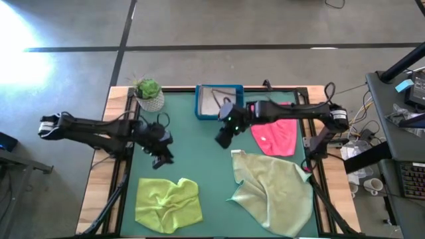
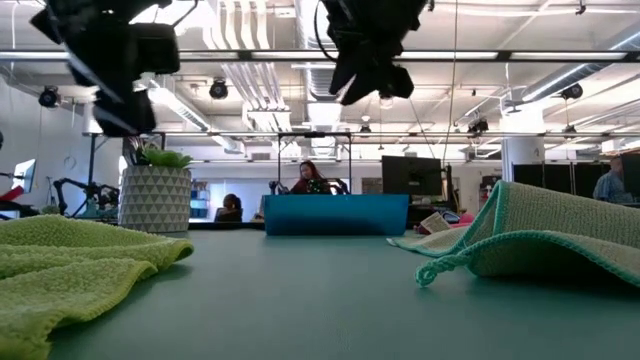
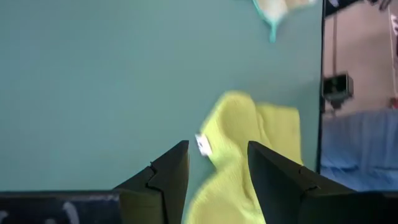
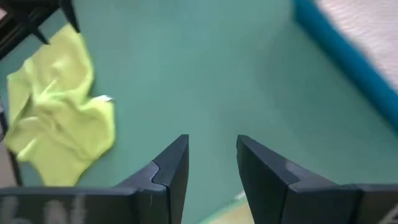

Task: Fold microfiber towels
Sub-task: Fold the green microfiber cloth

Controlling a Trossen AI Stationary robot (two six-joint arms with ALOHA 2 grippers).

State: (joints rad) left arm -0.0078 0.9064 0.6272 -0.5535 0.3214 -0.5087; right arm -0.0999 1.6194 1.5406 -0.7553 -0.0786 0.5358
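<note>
Open workshop hall around a green-topped table.
The table (image 1: 199, 153) has a wooden rim and stands on a grey concrete floor (image 1: 219, 26) crossed by dark seams. Bright glare falls on the floor beyond the table's far left corner. A desk with cables (image 1: 398, 133) stands past the right edge. Beyond the far edge: ceiling pipes and strip lights (image 2: 250, 40), a dark monitor (image 2: 410, 175), seated people (image 2: 310, 178).

My L arm reaches in from the left side, elbow bent, left gripper (image 1: 161, 159) hanging above the surface w/ fingers (image 3: 163, 180) parted, nothing between them. My R arm stretches in from the right edge toward centre, right gripper (image 1: 222, 141) also up in the air, fingers (image 4: 171, 165) apart, empty.
</note>
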